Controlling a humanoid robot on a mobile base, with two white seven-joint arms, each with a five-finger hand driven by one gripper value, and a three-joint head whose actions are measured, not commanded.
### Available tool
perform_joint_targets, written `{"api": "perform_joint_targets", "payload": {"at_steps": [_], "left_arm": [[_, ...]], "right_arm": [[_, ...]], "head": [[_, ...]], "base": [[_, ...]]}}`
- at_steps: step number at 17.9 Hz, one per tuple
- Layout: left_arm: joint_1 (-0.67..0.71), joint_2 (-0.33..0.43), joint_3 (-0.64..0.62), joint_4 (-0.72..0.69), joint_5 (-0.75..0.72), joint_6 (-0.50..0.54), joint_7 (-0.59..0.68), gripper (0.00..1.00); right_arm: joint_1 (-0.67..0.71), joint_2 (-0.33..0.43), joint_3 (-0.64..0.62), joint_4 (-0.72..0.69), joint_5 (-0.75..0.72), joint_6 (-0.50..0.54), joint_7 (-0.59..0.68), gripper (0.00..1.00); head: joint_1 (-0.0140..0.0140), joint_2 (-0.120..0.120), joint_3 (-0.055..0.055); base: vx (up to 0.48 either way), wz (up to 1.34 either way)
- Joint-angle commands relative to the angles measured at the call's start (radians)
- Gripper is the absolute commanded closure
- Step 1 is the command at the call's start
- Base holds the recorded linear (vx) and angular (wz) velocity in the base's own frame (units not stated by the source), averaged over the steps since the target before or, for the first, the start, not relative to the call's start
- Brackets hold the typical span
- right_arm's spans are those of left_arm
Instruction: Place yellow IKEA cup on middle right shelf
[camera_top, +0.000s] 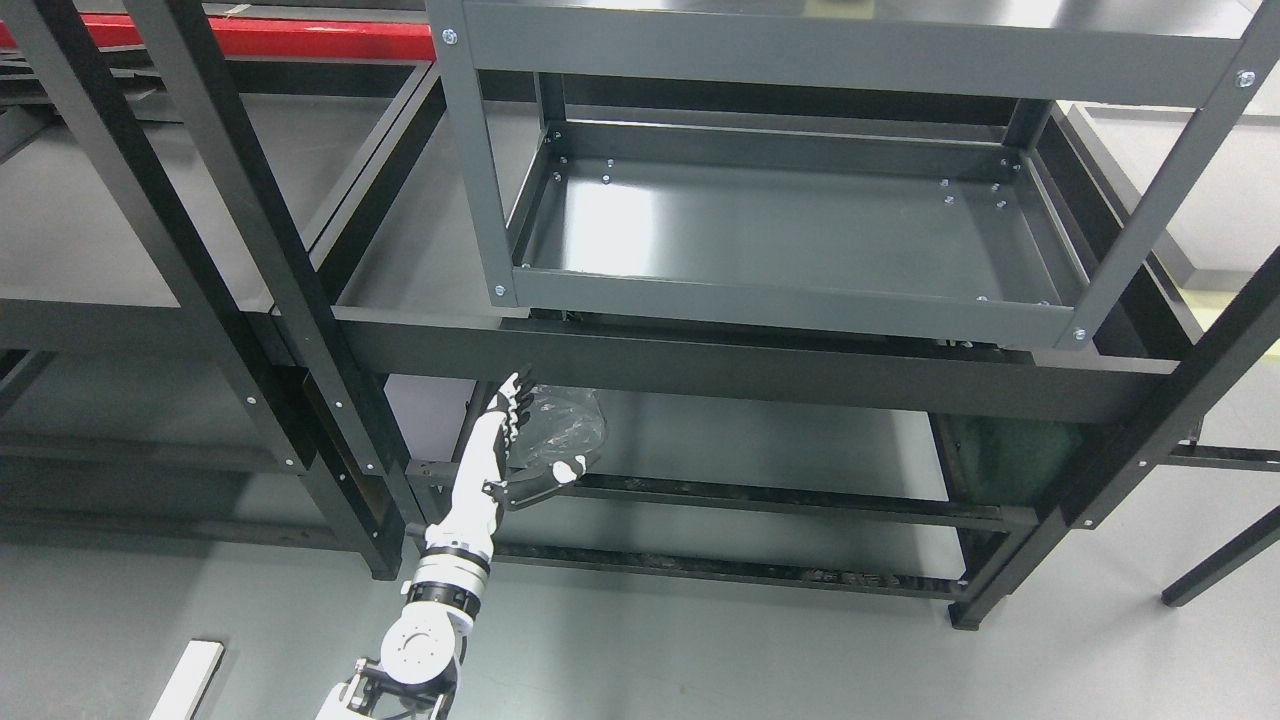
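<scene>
No yellow cup shows anywhere in the head view. My left arm rises from the bottom edge toward the lower level of the rack. Its hand (535, 435) is open, with straight fingers (513, 398) pointing up and the thumb spread out to the right. A crumpled clear plastic wrap (568, 422) lies right beside the palm, above the thumb; whether the hand touches it I cannot tell. The grey shelf unit's bottom tray (780, 235) sits above and to the right of the hand, bare. The right arm is out of view.
A thick black crossbeam (760, 365) runs just above the hand. Black uprights (250, 230) stand to its left, and a black rack leg (1150, 420) slants at the right. A white strip (187, 680) lies on the grey floor at the lower left.
</scene>
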Motion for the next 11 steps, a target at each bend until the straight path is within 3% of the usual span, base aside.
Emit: {"api": "perform_joint_targets", "payload": {"at_steps": [1,11], "left_arm": [[0.015,0.016,0.062,-0.028,0.004,-0.008,-0.003,0.01],[-0.03,0.016,0.071,-0.06,0.004,-0.011,-0.006,0.01]], "right_arm": [[0.014,-0.017,0.017,0.0,-0.025,0.0,-0.001,0.01],[0.014,-0.017,0.017,0.0,-0.025,0.0,-0.001,0.01]], "head": [[0.0,0.0,0.0],[0.0,0.0,0.0]], "base": [[0.012,0.01],[0.003,0.01]]}}
